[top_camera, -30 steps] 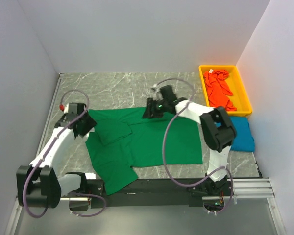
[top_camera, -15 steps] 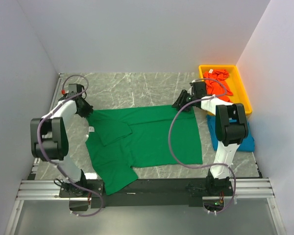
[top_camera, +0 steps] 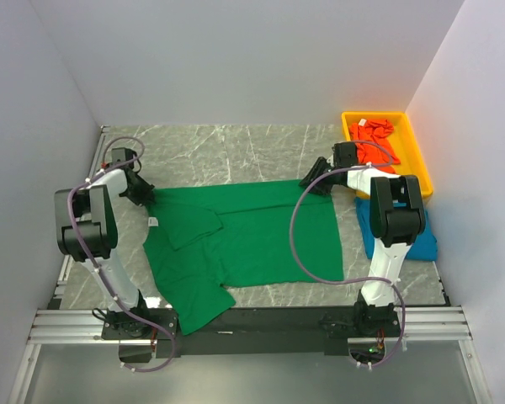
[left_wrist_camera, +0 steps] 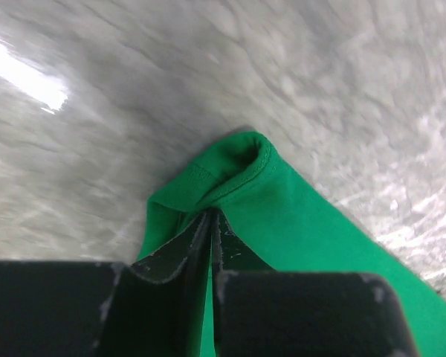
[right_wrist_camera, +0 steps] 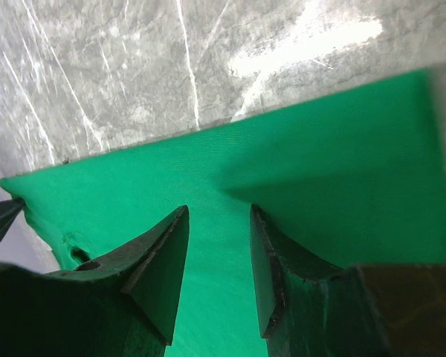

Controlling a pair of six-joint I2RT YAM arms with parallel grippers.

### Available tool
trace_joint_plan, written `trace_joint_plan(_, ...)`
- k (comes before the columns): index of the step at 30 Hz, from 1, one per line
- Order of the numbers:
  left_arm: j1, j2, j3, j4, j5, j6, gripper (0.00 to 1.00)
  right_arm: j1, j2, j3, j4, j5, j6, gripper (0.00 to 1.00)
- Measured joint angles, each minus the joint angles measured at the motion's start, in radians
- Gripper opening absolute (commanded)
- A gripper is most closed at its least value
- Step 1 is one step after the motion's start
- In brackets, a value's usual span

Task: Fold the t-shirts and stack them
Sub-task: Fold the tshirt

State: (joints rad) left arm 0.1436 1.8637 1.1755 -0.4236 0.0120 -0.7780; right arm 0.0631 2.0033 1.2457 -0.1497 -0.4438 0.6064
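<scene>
Left gripper (left_wrist_camera: 210,217): its fingers are pressing flat together on a hemmed corner of the green t-shirt (left_wrist_camera: 297,216).
Right gripper (right_wrist_camera: 217,216): it is hovering with its fingers parted, green cloth showing in the gap and nothing clamped.
Green t-shirt: it is lying spread across the marble table (top_camera: 236,151), reaching from one gripper to the other, with a flap folded over near its left side.
Blue t-shirt (top_camera: 422,237): it is sitting folded at the table's right edge.
Orange-red t-shirt (top_camera: 374,145): it is lying crumpled in the yellow bin (top_camera: 374,115) at the far right corner.

Three t-shirts on show, one green t-shirt (top_camera: 261,240), one blue t-shirt (top_camera: 427,244), one orange-red t-shirt (top_camera: 374,139), a single yellow bin (top_camera: 418,164), two arms, left arm (top_camera: 84,223) and right arm (top_camera: 396,210), two tools, left tool (top_camera: 146,197), right tool (top_camera: 312,183), one marble bench (top_camera: 236,151).
</scene>
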Motion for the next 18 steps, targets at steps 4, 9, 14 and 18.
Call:
trace_joint_plan(4, 0.040, 0.012, 0.021, -0.013, 0.002, -0.002, 0.25, 0.000, 0.011, 0.024, -0.019, 0.014, 0.013, 0.46)
trace_joint_plan(9, 0.055, 0.017, 0.052, -0.040, -0.002, 0.014, 0.43, 0.000, 0.032, 0.080, -0.068, 0.027, 0.008, 0.46)
trace_joint_plan(14, 0.042, 0.003, 0.084, -0.095, -0.034, 0.045, 0.64, 0.010, 0.027, 0.163, -0.148, 0.078, -0.033, 0.46)
trace_joint_plan(18, 0.014, -0.089, 0.083, -0.146, -0.084, 0.062, 0.65, 0.047, -0.014, 0.175, -0.212, 0.151, -0.077, 0.46)
